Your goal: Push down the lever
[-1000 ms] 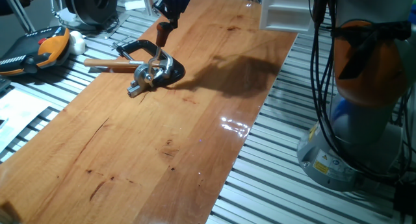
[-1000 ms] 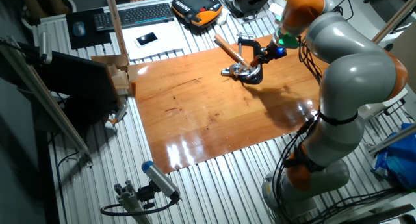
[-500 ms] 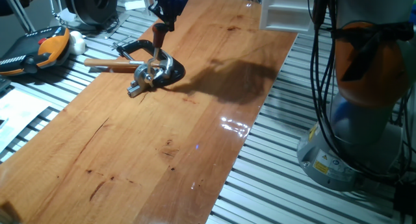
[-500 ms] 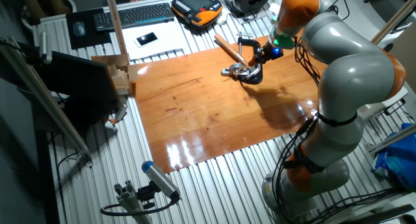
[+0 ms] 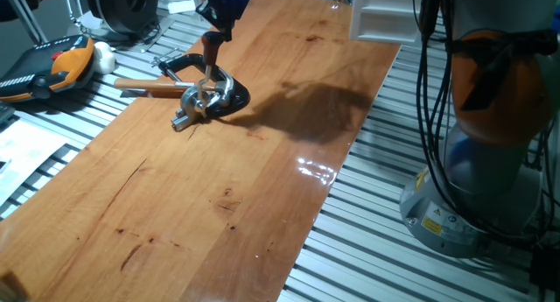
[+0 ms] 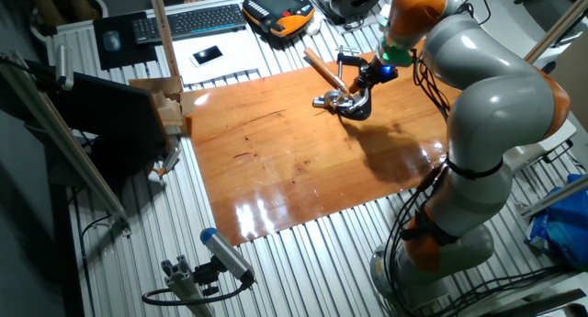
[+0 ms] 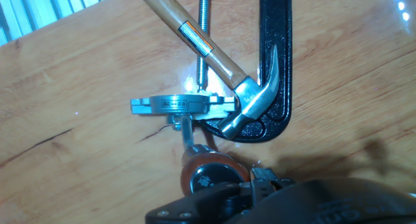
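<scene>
Over the far end of the glossy wooden tabletop (image 5: 262,162), my blue claw (image 5: 219,6) has drifted left in the last second, carrying the short shiny metal lever with its reddish-brown knob (image 5: 210,41) from a rightward lean to nearly upright on its chrome-and-black base (image 5: 214,96). I judge the push barely begun. My fingers sit at the knob (image 7: 207,173), directly above it, but whether they are apart or pinched together I cannot tell. A steel-headed, tan-handled hammer (image 7: 250,104) and black C-shaped clamp (image 7: 276,68) lie against the base.
</scene>
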